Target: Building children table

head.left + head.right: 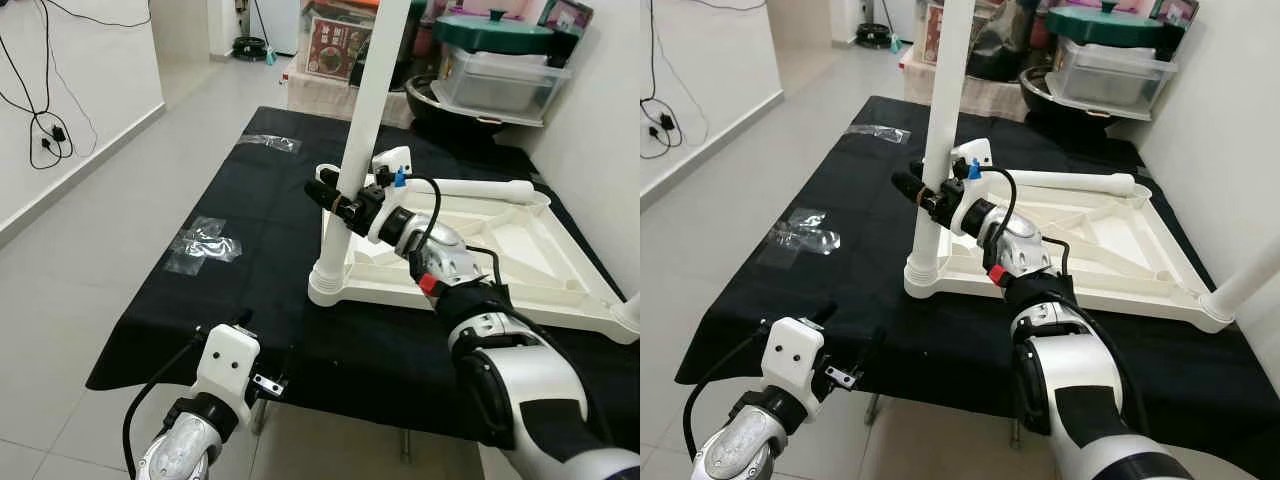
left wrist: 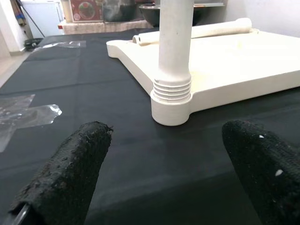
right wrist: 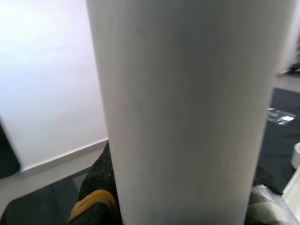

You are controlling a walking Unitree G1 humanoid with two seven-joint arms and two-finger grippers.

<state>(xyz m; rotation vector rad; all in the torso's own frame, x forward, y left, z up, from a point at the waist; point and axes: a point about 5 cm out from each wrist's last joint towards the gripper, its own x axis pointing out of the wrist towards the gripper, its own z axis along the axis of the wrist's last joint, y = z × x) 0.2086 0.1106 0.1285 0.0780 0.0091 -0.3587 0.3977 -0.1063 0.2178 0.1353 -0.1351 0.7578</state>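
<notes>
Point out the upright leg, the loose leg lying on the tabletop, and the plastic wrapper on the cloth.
upright leg (image 1: 366, 110), left eye view, mid shaft.
loose leg (image 1: 480, 187), left eye view, middle of its length.
plastic wrapper (image 1: 203, 243), left eye view, centre of the crumpled film.

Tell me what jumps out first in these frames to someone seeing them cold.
The white table leg standing upright in the near-left corner socket of the upturned white tabletop on the black cloth, with the right end effector clamped around it partway up. A second leg lies loose along the tabletop's far edge. The left end effector hovers open at the cloth's near edge.
</notes>
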